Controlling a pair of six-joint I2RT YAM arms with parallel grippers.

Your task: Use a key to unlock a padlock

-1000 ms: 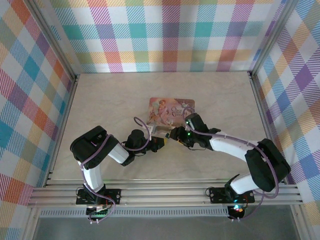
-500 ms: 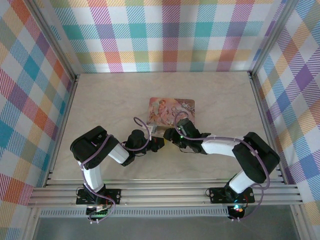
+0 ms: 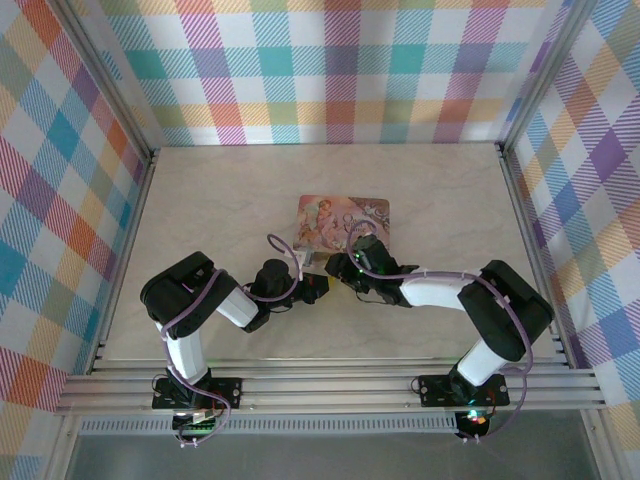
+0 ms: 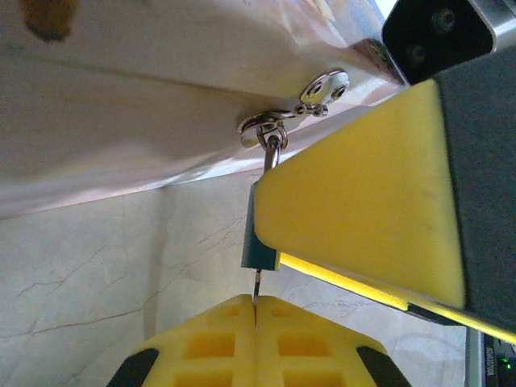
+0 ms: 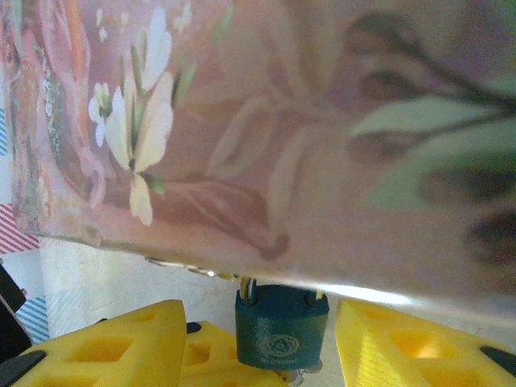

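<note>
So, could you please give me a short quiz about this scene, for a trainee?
1. True or false: the padlock hangs from a clasp on the pink box.
2. Where is the padlock relative to the right fingers? A) between them B) far to their left C) on top of the box
3. What do the shut left fingers pinch?
Key: 1 true; 2 A; 3 a thin metal blade, probably the key, reaching up to the padlock's underside.
</note>
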